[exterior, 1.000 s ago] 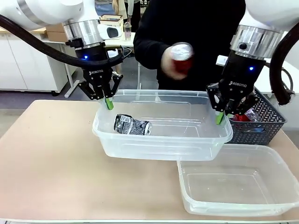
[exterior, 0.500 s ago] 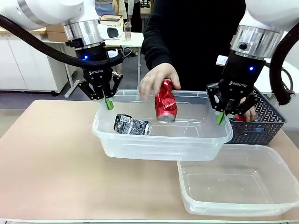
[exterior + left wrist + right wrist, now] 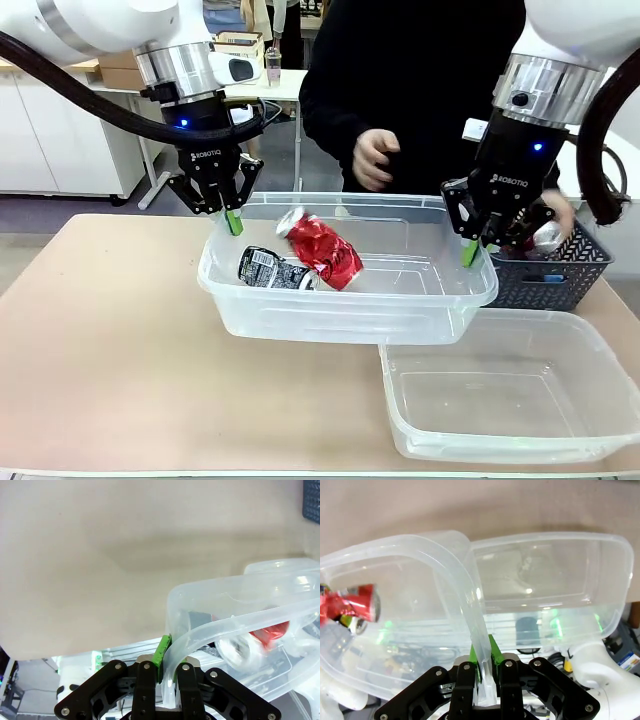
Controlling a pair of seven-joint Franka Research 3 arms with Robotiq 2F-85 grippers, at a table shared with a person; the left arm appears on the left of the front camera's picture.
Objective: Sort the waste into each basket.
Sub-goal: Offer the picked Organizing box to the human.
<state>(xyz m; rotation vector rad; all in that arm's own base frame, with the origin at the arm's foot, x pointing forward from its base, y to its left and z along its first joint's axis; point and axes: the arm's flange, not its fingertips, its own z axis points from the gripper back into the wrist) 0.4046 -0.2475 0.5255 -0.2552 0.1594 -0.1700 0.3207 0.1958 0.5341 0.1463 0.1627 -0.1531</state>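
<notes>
Front view: your left claw and right claw each clench opposite rims of the tub; the red can lies inside at centre frame, nearer the left claw.

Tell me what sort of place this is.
Likely a robotics lab: the left gripper and right gripper each clamp the rim of a tub at a table, a person stands opposite, and white cabinets stand behind.

The crumpled can is showing red, the second can black with white print; the upper tub is looking clear, the lattice basket dark grey, the bench beige.
</notes>
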